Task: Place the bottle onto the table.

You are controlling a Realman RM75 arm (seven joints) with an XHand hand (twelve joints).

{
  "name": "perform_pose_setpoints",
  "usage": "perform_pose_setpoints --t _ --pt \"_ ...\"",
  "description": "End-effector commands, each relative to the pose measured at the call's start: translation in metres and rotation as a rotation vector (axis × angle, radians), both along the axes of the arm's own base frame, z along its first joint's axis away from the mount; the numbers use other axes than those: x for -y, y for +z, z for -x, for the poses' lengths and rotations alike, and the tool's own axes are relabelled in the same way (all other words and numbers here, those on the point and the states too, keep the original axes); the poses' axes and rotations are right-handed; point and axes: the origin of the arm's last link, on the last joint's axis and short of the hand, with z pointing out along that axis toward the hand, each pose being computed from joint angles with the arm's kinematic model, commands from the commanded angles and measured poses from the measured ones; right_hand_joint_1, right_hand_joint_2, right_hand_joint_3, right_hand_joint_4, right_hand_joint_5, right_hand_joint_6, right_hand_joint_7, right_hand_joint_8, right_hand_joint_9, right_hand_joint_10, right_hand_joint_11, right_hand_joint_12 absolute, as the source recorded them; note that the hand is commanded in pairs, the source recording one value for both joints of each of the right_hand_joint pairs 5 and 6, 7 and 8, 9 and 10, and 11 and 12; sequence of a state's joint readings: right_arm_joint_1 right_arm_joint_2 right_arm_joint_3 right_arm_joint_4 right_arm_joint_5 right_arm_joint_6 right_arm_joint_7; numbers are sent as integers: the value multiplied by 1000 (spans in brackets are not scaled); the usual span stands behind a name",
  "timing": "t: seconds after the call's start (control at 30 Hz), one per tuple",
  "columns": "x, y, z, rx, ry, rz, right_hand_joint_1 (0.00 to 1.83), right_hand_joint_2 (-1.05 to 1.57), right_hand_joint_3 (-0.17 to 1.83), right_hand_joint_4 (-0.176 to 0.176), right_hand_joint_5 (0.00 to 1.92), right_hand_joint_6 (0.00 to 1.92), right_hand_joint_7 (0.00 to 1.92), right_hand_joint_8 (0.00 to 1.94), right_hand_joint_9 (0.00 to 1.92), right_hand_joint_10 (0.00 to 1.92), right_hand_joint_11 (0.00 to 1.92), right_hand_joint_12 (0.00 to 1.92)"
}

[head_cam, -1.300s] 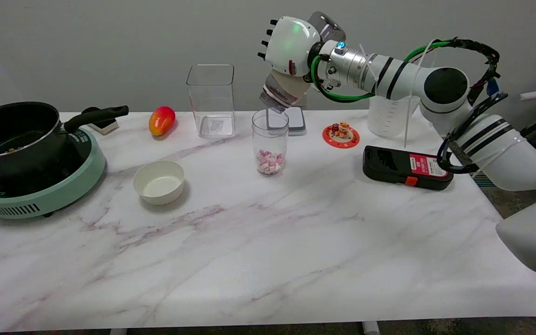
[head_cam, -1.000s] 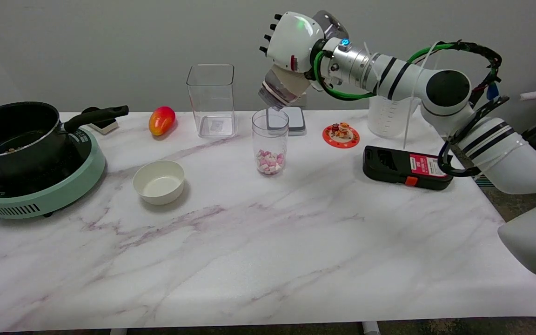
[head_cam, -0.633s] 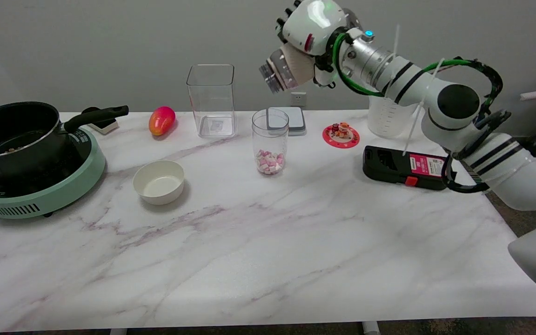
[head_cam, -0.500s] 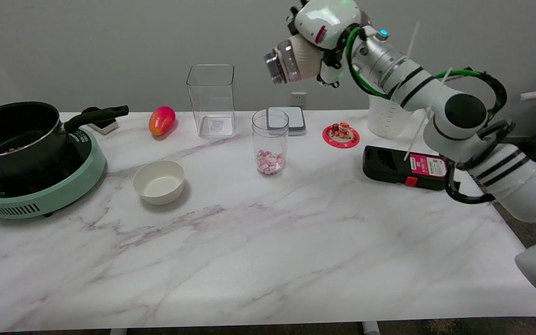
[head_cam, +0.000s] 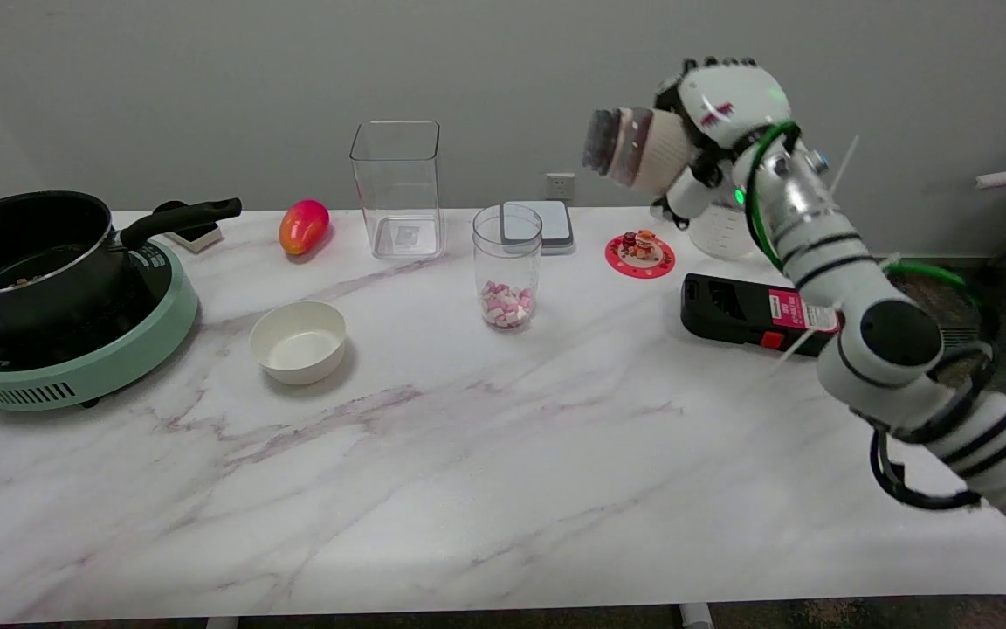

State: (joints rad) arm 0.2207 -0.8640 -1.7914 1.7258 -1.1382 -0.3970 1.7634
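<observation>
1. Right hand (head_cam: pixel 717 109) raised above the desk's (head_cam: pixel 485 454) far right part, arm reaching in from the lower right.
2. Fingers (head_cam: pixel 713 65) wrapped around the bottle (head_cam: pixel 638 159), gripping it by its pale body.
3. Bottle held in the air, lying nearly sideways, mouth end pointing left; image of it blurred, so contents impossible to tell.
4. Below and slightly left of the bottle, on the desk: a red coaster (head_cam: pixel 640 259) with a small figure on it.
5. Just right of the coaster, a black device (head_cam: pixel 752 314) with a red label, lying flat.
6. Behind the arm, a clear jug (head_cam: pixel 717 236), partly hidden.
7. Near the desk's middle, a clear cup (head_cam: pixel 507 278) with pink and white pieces at its bottom; a grey-and-white pad (head_cam: pixel 547 227) just behind it.
8. Further left: a tall clear box (head_cam: pixel 396 188), upright, and a mango (head_cam: pixel 303 226) beside it.
9. A white bowl (head_cam: pixel 299 342) in front of those, standing apart.
10. At the far left, a black pot (head_cam: pixel 27 253) on a green cooker (head_cam: pixel 84 367), handle pointing right.
</observation>
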Motion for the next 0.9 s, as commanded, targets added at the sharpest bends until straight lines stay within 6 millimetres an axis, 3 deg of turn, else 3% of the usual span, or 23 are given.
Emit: perform_pose_setpoints --t 0.03,0.2,0.33,0.5,0.9 --pt "-123 67 118 543 -42 426 1377 1105 663 0 1750 1750 1657 1657 1490 1490 1245 1245" --pt "-143 61 132 511 -50 500 1316 1266 544 0 1823 1823 1691 1691 1517 1517 1270 1270" --pt "-137 57 127 486 -37 470 1322 1256 530 0 1795 1795 1683 1683 1510 1510 1263 1263" --pt "-106 43 89 495 34 323 1340 1217 564 0 1777 1777 1678 1678 1509 1509 1261 1261" --pt "-46 13 37 683 65 25 1338 1217 586 0 1793 1793 1683 1683 1515 1515 1265 1265"
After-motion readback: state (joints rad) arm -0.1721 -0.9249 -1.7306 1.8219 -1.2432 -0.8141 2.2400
